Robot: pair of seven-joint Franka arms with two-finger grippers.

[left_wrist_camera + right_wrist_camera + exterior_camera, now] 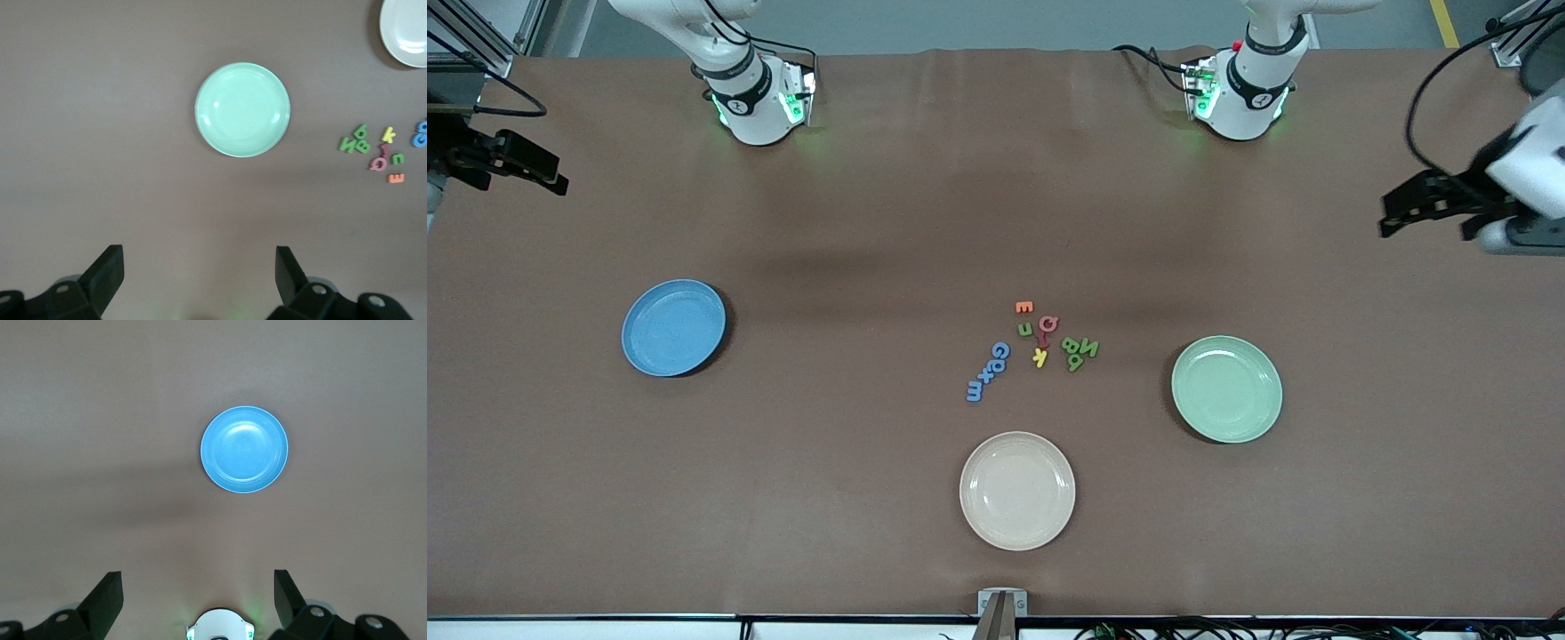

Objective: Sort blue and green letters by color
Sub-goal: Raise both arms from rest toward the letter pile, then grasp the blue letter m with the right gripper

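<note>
The blue letters [987,372] lie in a short slanted row near the table's middle, and their end shows in the left wrist view [420,133]. Three green letters [1079,350] [355,141] cluster beside them toward the left arm's end. A fourth green letter [1025,328] [397,159] lies among the other colours. My left gripper [1423,213] [200,267] hangs open and empty, high over the left arm's end of the table. My right gripper [551,173] [198,590] hangs open and empty over the right arm's end.
A blue plate [673,327] [244,449] sits toward the right arm's end and a green plate [1226,388] [243,110] toward the left arm's end. A beige plate [1017,490] [407,30] lies nearer the front camera. An orange letter [1024,308], a pink letter [1048,324] and a yellow letter [1040,357] lie among the letters.
</note>
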